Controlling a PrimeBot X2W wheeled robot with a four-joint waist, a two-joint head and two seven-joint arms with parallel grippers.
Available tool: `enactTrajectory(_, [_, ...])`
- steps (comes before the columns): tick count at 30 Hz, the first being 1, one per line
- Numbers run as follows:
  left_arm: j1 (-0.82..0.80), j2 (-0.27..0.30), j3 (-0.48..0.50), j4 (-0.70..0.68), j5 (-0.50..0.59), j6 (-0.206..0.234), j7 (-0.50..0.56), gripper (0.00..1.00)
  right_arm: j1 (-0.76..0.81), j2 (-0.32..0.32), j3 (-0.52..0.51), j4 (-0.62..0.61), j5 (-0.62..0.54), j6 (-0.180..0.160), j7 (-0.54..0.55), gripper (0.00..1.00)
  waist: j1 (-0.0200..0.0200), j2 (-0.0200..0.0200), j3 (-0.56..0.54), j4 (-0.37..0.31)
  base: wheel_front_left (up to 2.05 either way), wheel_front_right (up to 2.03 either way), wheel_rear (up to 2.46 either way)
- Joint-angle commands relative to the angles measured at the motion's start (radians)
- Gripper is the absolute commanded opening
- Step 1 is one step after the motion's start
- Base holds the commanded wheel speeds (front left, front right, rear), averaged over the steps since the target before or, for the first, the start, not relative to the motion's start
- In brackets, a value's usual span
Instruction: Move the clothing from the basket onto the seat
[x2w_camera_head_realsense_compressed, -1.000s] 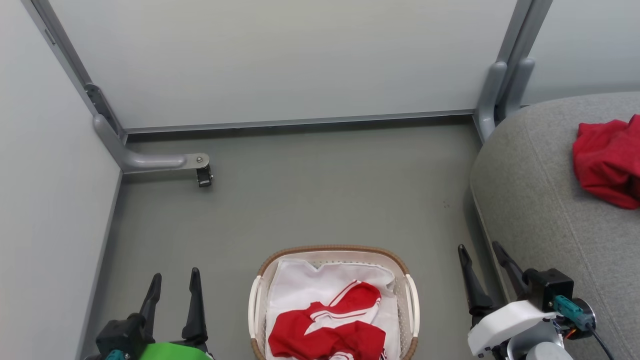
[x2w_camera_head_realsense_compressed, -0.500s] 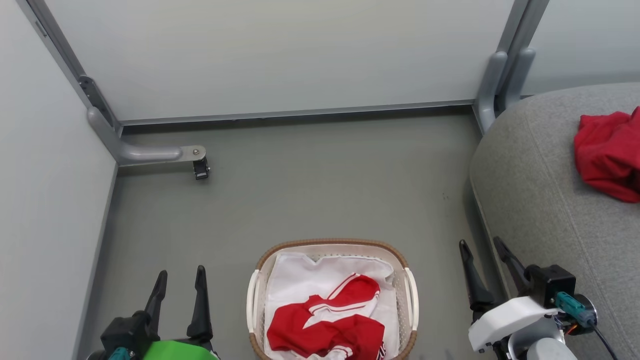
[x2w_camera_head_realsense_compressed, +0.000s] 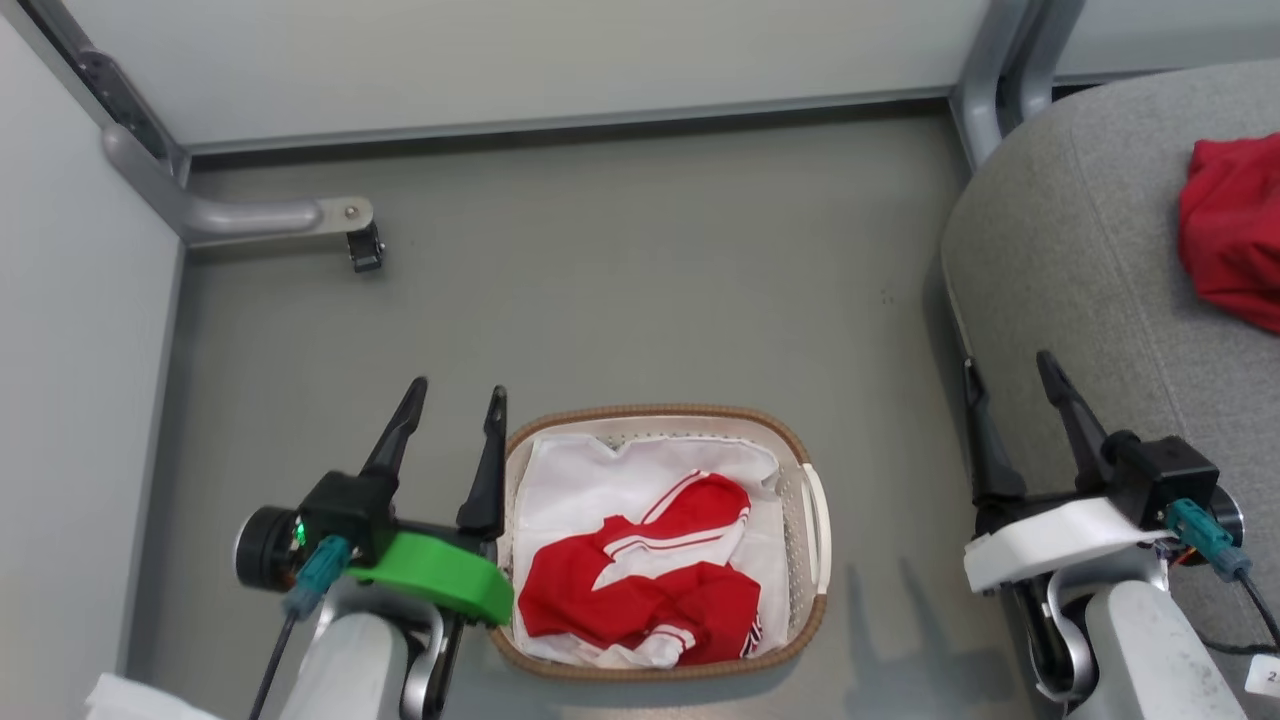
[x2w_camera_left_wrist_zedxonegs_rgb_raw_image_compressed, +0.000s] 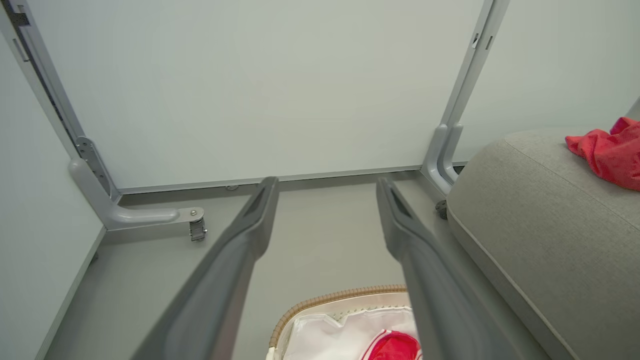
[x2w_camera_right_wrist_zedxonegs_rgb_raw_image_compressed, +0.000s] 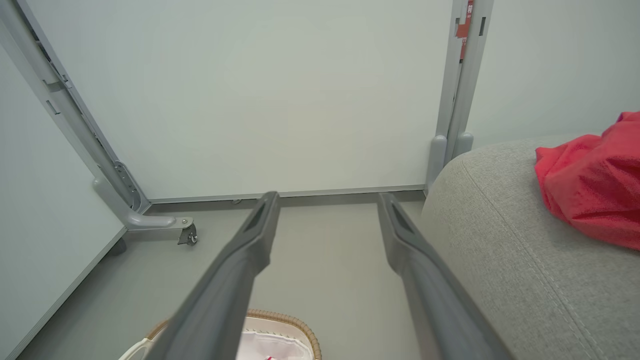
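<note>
Over on the right, the seat (x2w_camera_head_realsense_compressed: 1080, 260) is seen as a big grey cushion: woven fabric, rounded edge, stitched seam. One crumpled red garment (x2w_camera_head_realsense_compressed: 1235, 235) is already laid on it. Down on the smooth grey floor (x2w_camera_head_realsense_compressed: 640, 280), the basket (x2w_camera_head_realsense_compressed: 655, 411) is parked near the seat's side. It's oval, made of cream perforated plastic, with a brown woven-look rim and a white liner (x2w_camera_head_realsense_compressed: 570, 480) inside. The rest of the clothing (x2w_camera_head_realsense_compressed: 640, 595) is bunched in it, soft red fabric with white panels and striped trim. The left gripper (x2w_camera_head_realsense_compressed: 457, 388) is held just beside the basket's left rim, the right gripper (x2w_camera_head_realsense_compressed: 1006, 362) near the seat's side. Both are spread wide, dark fingers well apart, and nothing is gripped by either.
</note>
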Motion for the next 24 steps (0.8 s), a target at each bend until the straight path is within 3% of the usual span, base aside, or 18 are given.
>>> enactTrajectory(1, [-0.052, 0.008, -0.026, 0.022, 0.019, -0.004, 0.001, 1.00, -0.031, -0.004, -0.006, -0.017, -0.008, -0.001, -0.002, 1.00, 0.0000, -0.0001, 0.122, -0.034, 0.00, 0.00, 0.00])
enactTrajectory(6, [-0.196, 0.014, -0.133, 0.140, 0.039, -0.009, 0.026, 1.00, -0.089, -0.003, -0.007, -0.061, -0.015, -0.001, -0.002, 1.00, 0.0000, -0.0001, 0.246, -0.077, 0.00, 0.00, 0.00])
enactTrajectory(10, [-0.291, 0.026, -0.273, 0.266, 0.026, -0.011, 0.071, 1.00, -0.129, -0.003, 0.004, -0.080, -0.019, -0.001, -0.002, 1.00, 0.0000, -0.0001, 0.327, -0.109, 0.00, 0.00, 0.00])
enactTrajectory(24, [-0.474, 0.105, -0.758, 0.522, -0.168, -0.010, 0.193, 1.00, -0.208, -0.003, 0.053, -0.135, 0.011, -0.001, -0.002, 1.00, 0.0000, -0.0001, 0.507, -0.199, 0.00, 0.00, 0.00])
